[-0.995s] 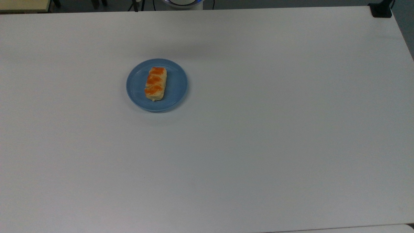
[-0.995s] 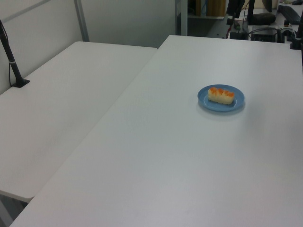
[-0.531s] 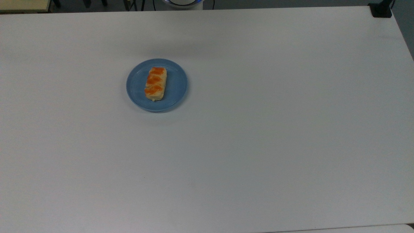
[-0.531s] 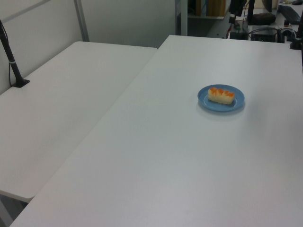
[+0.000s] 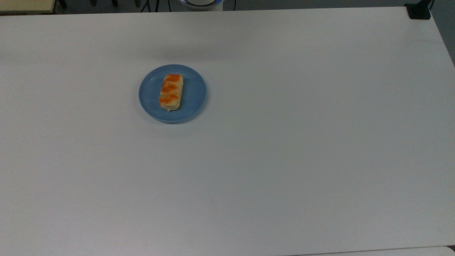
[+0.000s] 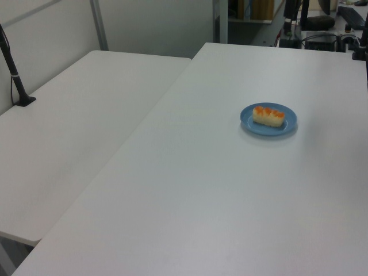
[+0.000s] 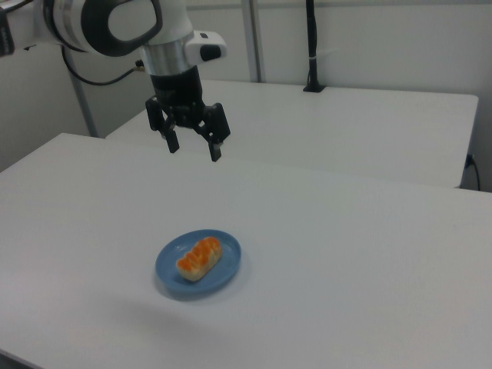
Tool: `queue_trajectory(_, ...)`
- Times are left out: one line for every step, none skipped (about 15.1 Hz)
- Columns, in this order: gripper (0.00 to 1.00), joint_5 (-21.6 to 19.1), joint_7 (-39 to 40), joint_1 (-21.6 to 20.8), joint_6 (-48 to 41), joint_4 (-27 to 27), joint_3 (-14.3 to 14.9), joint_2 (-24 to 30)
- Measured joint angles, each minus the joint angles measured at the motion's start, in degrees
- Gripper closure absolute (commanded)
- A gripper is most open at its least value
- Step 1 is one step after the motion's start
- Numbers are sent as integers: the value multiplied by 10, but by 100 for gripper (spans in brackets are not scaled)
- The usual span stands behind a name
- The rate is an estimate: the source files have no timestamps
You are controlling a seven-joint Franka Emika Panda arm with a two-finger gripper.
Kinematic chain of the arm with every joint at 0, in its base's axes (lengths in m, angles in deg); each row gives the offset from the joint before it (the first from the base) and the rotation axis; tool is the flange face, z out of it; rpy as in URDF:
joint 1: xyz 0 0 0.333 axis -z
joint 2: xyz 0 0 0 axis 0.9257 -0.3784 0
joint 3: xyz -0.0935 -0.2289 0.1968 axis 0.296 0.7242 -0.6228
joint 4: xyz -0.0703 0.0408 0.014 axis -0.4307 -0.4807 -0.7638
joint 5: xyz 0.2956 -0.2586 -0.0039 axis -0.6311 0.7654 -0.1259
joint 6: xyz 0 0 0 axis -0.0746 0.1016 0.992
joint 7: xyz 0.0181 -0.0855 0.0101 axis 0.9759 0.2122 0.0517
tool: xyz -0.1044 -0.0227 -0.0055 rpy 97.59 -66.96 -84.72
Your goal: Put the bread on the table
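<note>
A second white table point(image 6: 75, 121) is set edge to edge beside the main one, backed by pale partition walls point(image 6: 155, 26) with grey metal posts point(image 6: 99, 24). A black clamped pole point(image 6: 12, 69) is fixed at its far edge — cluttered desks and cables point(image 6: 322, 29) are seen beyond.

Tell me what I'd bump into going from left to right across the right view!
The claw hanging open up in the air → the bread on the blue plate → bare white table → the black pole at the back.
</note>
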Motion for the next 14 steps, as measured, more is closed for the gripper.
queue_trajectory(0, 0, 15, 9, -9, 1, 0, 0)
queue_trajectory(0, 0, 31, 19, -14, 7, 0, -2)
queue_trajectory(0, 0, 34, 21, -14, 11, 1, -6)
queue_trajectory(0, 5, 35, 21, -13, 14, 0, -14)
queue_trajectory(0, 16, 35, 20, -10, 17, 0, -26)
queue_trajectory(0, 29, 33, 19, -6, 19, -1, -40)
queue_trajectory(0, 37, 31, 18, 1, 21, -2, -56)
queue_trajectory(0, 40, 29, 18, 12, 24, -3, -71)
queue_trajectory(0, 41, 28, 17, 36, 31, -3, -83)
queue_trajectory(0, 41, 25, 16, 68, 45, -3, -90)
queue_trajectory(0, 41, 21, 16, 102, 63, -4, -94)
queue_trajectory(0, 41, 11, 14, 151, 95, -4, -96)
queue_trajectory(0, 41, -6, 8, 190, 123, -5, -96)
queue_trajectory(0, 41, -22, 0, 211, 140, -5, -96)
